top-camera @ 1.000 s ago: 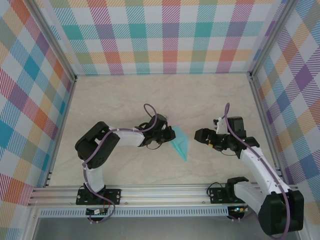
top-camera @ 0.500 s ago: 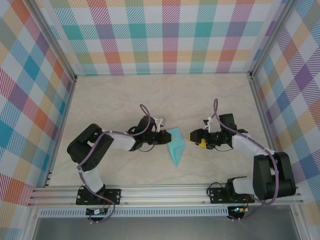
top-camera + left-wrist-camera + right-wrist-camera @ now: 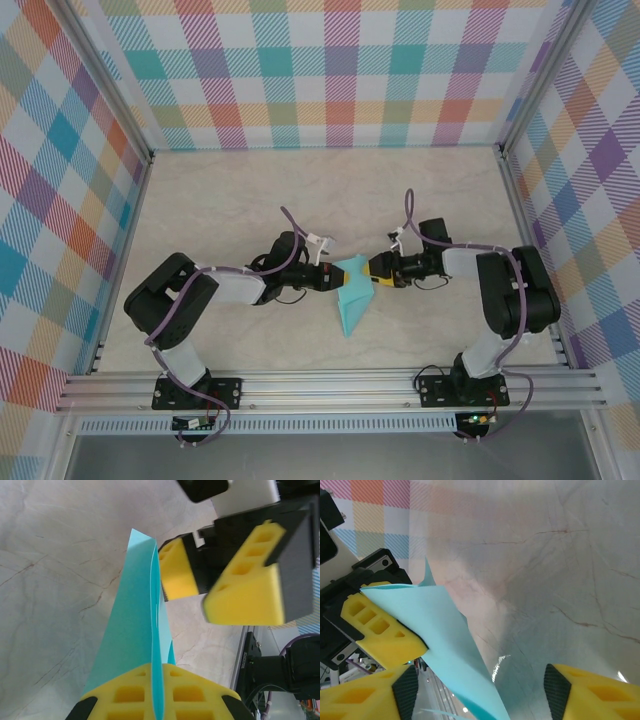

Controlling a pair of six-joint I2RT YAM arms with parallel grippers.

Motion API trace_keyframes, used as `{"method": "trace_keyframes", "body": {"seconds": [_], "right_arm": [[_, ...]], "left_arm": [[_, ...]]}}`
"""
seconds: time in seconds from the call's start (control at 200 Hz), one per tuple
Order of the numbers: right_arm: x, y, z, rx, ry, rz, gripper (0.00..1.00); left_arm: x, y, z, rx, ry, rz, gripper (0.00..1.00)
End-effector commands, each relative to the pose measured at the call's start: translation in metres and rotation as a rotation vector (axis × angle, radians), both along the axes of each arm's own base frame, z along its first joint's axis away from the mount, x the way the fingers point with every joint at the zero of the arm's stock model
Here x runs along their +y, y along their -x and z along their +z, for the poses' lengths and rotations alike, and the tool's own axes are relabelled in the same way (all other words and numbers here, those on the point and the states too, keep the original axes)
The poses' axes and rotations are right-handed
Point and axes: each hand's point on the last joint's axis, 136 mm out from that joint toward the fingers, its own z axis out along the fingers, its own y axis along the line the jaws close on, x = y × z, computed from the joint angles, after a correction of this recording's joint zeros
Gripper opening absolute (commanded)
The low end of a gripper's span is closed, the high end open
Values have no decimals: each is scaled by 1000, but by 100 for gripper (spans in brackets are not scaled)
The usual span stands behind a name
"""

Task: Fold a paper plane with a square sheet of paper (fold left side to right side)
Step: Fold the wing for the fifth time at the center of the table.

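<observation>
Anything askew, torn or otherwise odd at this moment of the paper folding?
Nothing stands out. The folded paper is pinched in the shut left gripper, and no tear or crumple is visible. The right gripper is open, close beside the paper.

The middle of the table (image 3: 250, 200) is crowded: the left gripper (image 3: 335, 282), clamped on the paper plane (image 3: 352, 303), and the right gripper (image 3: 374, 271), jaws apart, meet almost tip to tip, with the paper plane standing on edge between them. Both arms reach in across the near half from either side. Bare tabletop lies behind them up to the back wall (image 3: 320, 80), hemmed by the side walls (image 3: 60, 200); a metal rail (image 3: 330, 385) bounds the near edge
</observation>
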Motion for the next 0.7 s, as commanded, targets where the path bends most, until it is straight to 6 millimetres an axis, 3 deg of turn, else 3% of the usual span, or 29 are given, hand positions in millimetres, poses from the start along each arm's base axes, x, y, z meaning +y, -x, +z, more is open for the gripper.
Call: {"method": "trace_keyframes", "body": {"seconds": [0.0, 0.275, 0.695], "right_arm": [[14, -2, 12, -88, -97, 81, 63], [16, 2, 5, -72, -96, 89, 43], [9, 5, -1, -60, -13, 65, 21]], "left_arm": [[1, 0, 12, -52, 30, -28, 0], [2, -3, 3, -37, 3, -18, 0], [9, -13, -20, 10, -40, 36, 0]]}}
